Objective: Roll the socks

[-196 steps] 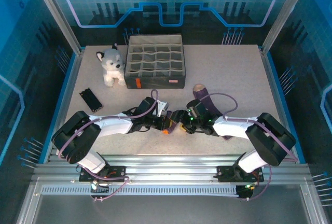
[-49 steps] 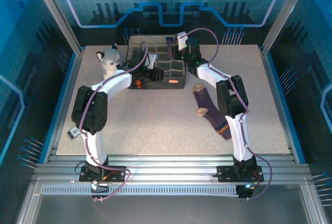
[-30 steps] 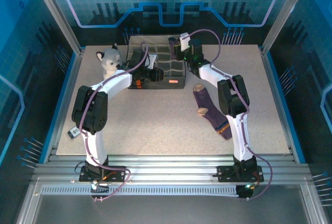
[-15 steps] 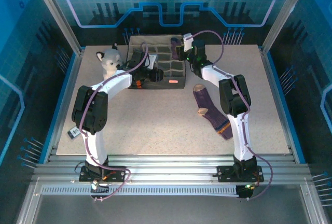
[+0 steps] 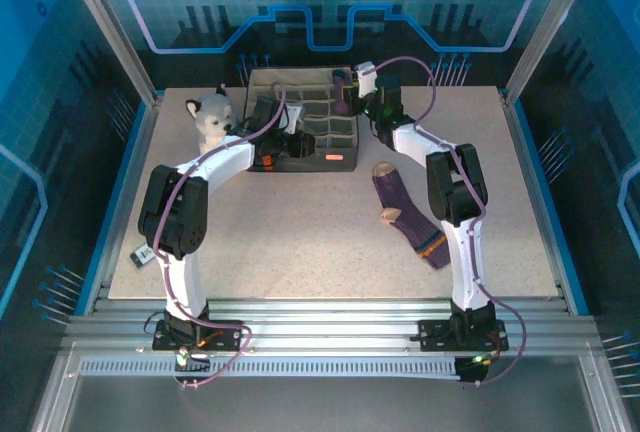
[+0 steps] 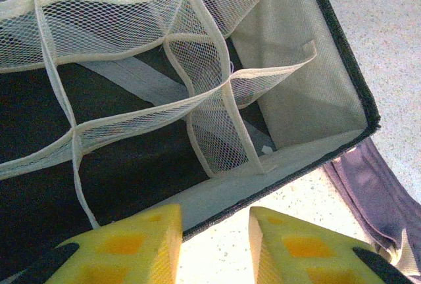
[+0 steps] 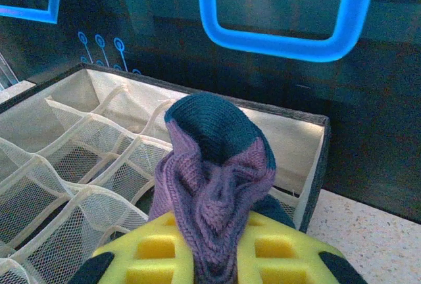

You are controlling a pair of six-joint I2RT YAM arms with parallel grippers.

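Top camera looks down over the table; both wrist cameras closely face the organizer box.

The rolled sock looks to me like a thick ribbed knit, matt and a little fuzzy. The pads of the right gripper and of the left gripper seem to be soft matt foam or rubber with a waffle relief. At 12 o'clock on the table, the organizer box has smooth woven cloth walls and fine mesh dividers. The table surface is matt and speckled like stone. The flat sock at 3 o'clock is knit too, and the husky at 11 o'clock is fluffy plush.
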